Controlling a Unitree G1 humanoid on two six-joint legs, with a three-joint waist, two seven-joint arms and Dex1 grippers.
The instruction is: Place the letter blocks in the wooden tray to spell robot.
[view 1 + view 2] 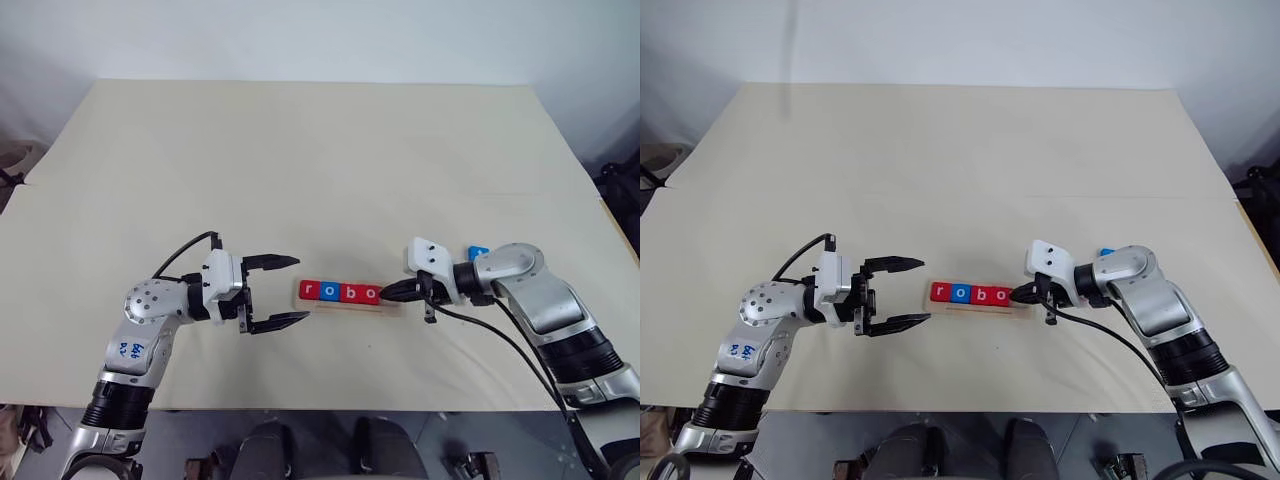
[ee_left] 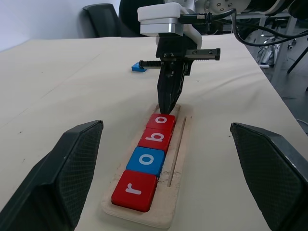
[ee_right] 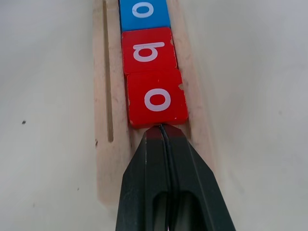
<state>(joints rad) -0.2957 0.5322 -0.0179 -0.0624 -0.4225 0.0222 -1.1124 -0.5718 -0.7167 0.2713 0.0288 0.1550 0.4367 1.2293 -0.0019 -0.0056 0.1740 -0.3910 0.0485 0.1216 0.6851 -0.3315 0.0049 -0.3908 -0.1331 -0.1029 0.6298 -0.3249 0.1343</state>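
Observation:
The wooden tray (image 2: 178, 159) lies in front of me with four letter blocks in a row in its groove: red r (image 2: 134, 188), blue o (image 2: 147, 160), red b (image 3: 148, 50) and red o (image 3: 157, 98). My right gripper (image 3: 161, 127) is shut with nothing in it, and its tip rests against the outer edge of the red o, over the tray's bare right end. A blue block (image 1: 478, 253) lies on the table behind the right arm, its letter hidden. My left gripper (image 1: 303, 288) hangs open just left of the tray's r end, holding nothing.
The tray sits near the front edge of a wide beige table (image 1: 320, 160). A black cable (image 1: 490, 335) trails from the right wrist over the table's front right part.

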